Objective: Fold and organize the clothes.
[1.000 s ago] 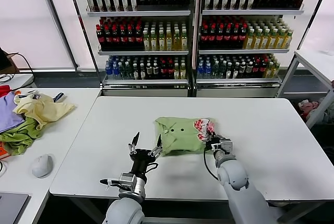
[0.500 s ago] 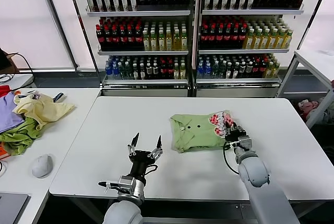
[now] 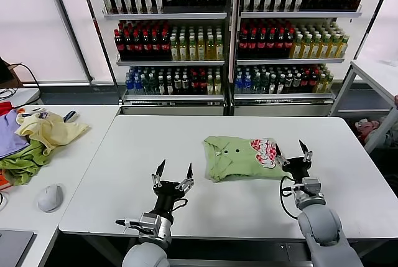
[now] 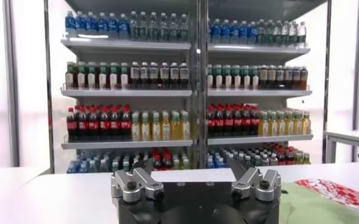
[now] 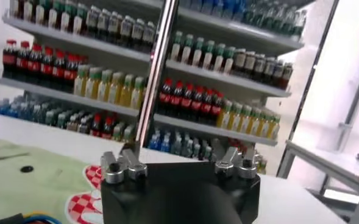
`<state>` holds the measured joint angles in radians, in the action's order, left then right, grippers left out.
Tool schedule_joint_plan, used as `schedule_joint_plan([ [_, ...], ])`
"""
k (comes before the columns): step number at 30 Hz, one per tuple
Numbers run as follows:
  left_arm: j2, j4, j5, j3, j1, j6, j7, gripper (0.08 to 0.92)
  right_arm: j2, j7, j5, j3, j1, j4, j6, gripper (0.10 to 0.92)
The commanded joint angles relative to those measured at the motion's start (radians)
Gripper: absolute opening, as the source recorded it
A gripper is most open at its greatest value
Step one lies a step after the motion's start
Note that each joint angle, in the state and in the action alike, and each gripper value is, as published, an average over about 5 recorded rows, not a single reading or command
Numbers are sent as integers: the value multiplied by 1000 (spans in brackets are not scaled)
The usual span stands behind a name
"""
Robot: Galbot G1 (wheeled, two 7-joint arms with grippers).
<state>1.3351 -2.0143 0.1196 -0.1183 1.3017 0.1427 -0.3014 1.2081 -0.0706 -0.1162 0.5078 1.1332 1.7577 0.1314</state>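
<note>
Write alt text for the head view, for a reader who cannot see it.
A folded light green shirt with a red-and-white print lies on a white table, the open right gripper just beside its printed end, holding nothing. The open left gripper waits nearer the front edge; shelves of bottles stand behind.

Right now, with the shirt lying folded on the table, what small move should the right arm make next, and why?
Probably draw the right gripper back from the folded shirt. Its jaws stand open at the printed edge and hold nothing, and the shirt lies flat on the table. The left gripper waits open.
</note>
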Motion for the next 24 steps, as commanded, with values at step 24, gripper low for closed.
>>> schedule_joint_plan([
  [24, -10, -39, 17, 0, 18, 37, 30, 823, 66, -2, -40, 82, 382, 383, -76, 823],
])
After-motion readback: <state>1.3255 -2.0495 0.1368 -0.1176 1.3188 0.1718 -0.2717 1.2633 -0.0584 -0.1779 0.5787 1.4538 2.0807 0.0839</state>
